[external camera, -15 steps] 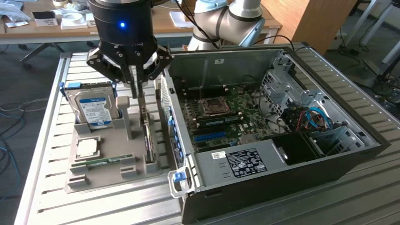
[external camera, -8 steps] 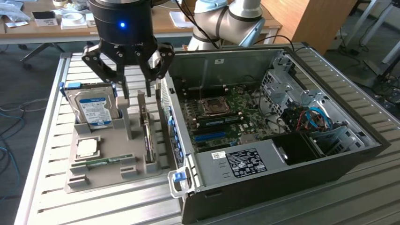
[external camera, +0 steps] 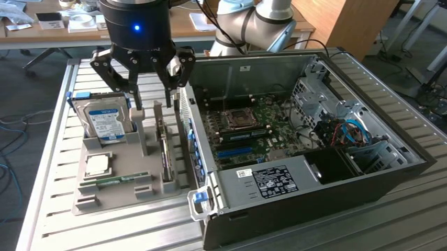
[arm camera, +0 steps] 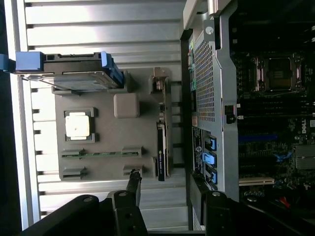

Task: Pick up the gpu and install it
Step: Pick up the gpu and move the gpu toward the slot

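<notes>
Jaws stand apart well above the upright gpu (external camera: pixel 165 151).

Seeing the gpu (external camera: pixel 165 149) standing upright on its long edge in a slot of the grey holder (external camera: pixel 112 201), not lying flat. Showing as a thin green card viewed nearly edge-on, carrying a black cooler block on one face and a silver bracket at the end farther from the exterior camera. Sitting along the holder's side nearest the open computer case (external camera: pixel 234 196), just beside its wall and running parallel to it. Resting untouched, not yet installed.
</notes>
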